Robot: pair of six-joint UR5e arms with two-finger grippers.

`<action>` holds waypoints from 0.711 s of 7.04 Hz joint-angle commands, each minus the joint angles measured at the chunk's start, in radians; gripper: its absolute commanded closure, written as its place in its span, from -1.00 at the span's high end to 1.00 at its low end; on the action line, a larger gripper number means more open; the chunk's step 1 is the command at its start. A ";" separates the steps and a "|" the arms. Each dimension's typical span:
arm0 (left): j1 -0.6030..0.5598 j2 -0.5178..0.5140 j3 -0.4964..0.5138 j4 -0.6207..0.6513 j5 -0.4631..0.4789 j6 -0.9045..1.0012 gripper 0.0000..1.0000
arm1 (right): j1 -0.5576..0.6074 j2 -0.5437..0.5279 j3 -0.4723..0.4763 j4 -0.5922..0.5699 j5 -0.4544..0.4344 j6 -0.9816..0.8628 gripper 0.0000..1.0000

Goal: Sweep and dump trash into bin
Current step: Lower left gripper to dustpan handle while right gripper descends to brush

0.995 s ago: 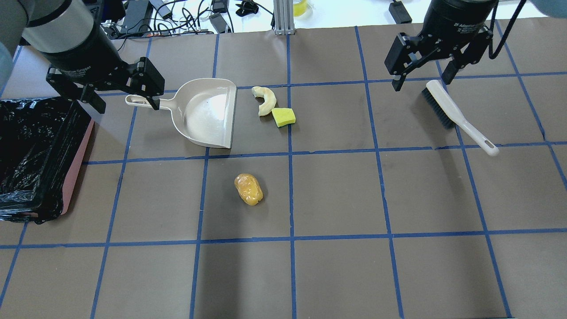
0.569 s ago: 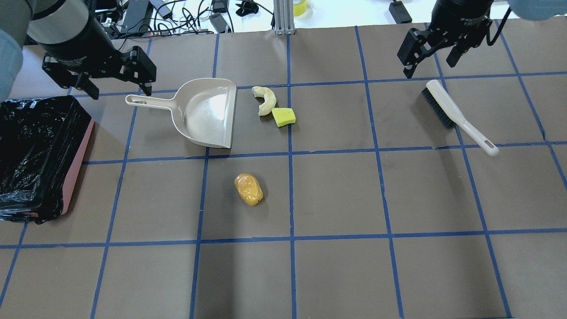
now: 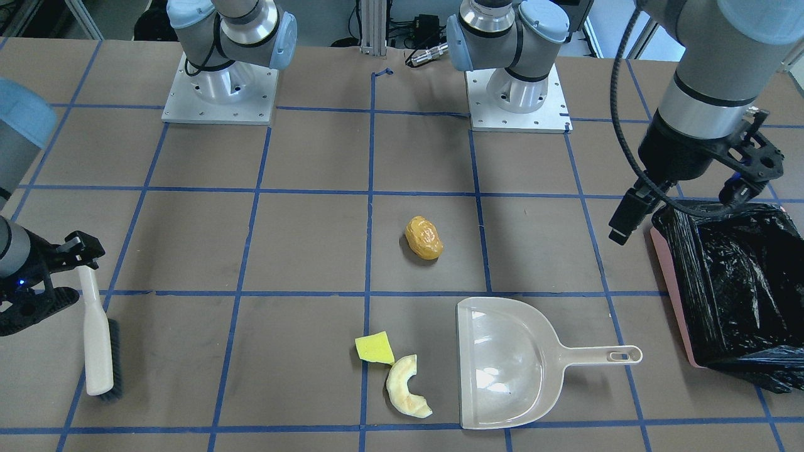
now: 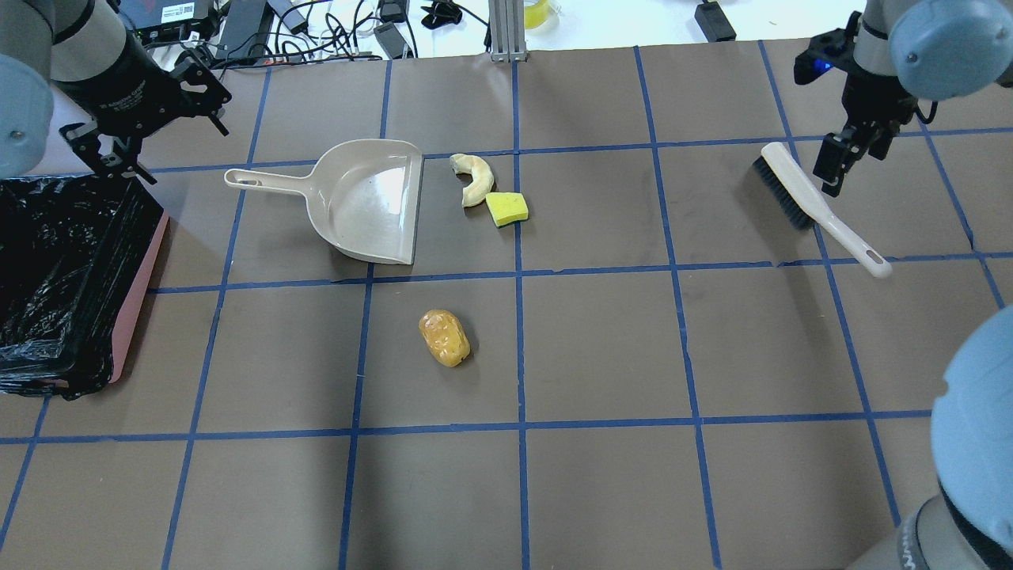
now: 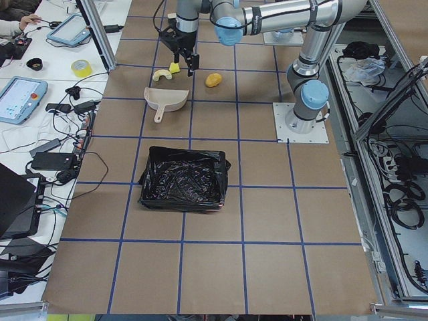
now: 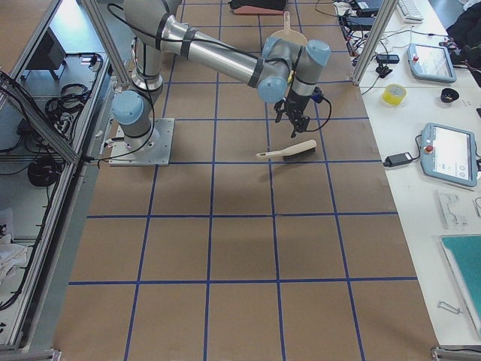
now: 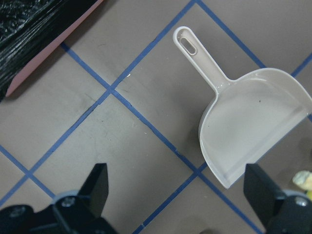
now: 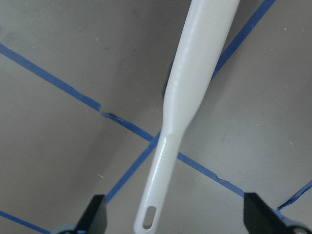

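**Grippers staged over brush and dustpan, nothing yet grasped**

Right gripper (image 8: pixel 178 217) hangs over the brush (image 4: pixel 799 194). Its fingers are spread wide and the white handle lies on the table (image 4: pixel 633 356) beneath the gap, so nothing is pinched. This alignment suits a straight descent onto the handle.

Left gripper (image 7: pixel 178 192) is likewise spread and empty, raised above the stretch between the bin (image 4: pixel 134 301) and the dustpan (image 4: pixel 368 202). The pan's handle points toward that side for a ready grasp.

The dustpan lies flat with its open lip facing the crescent slice (image 4: pixel 475 178) and the yellow wedge (image 4: pixel 506 209). These two lie against each other just beside the lip, so a short sweep should carry them in.

The amber lump (image 4: pixel 444 338) sits apart, nearer the robot.

The bin stands on the robot's left, and no trash shows inside it.
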 commanded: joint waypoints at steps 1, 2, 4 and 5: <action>0.038 -0.069 -0.089 0.205 0.014 -0.202 1.00 | -0.086 0.034 0.133 -0.075 0.002 -0.161 1.00; 0.038 -0.121 -0.089 0.220 0.016 -0.242 1.00 | -0.086 0.034 0.137 -0.085 0.003 -0.158 0.98; 0.038 -0.256 -0.053 0.382 0.010 -0.423 1.00 | -0.088 0.026 0.141 -0.062 0.003 -0.149 0.80; 0.038 -0.317 -0.004 0.395 0.011 -0.440 1.00 | -0.088 0.020 0.143 -0.044 0.009 -0.141 0.75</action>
